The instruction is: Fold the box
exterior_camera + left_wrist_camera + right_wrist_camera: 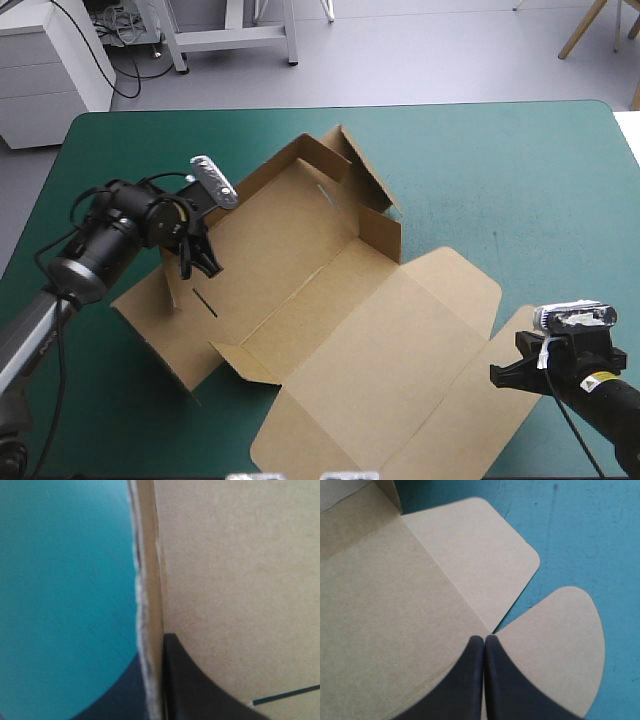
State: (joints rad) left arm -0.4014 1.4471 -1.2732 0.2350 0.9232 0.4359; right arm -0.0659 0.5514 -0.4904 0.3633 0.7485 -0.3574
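- The left gripper, two broad black fin-shaped fingers, is at the left side of the table with the teal-green cover. It reaches onto the left wall of the box.
- In the left wrist view this left gripper is all but closed on a thin edge of brown board. One finger lies against the inner brown face. The other shows as a dark shape on the side toward the cover.
- A narrow dark slit is cut in the board just beside the inner finger.
- The box, a cut sheet of brown corrugated board, lies in the middle of the table, set diagonally and partly formed.
- Its far-end walls stand raised and tucked.
- Its wide lid panel lies flat toward the near right.
- A rounded flap lies flat at the lid's right side.
- The right gripper sits at the near right, at the lid's outer edge.
- In the right wrist view the right gripper has its fingers pressed together in one pointed arch. There is no board between them.
- It is over the lid, close to the notch where two rounded flaps meet, the larger flap ahead and the half-round flap beside it.
- The tips do not touch the board.
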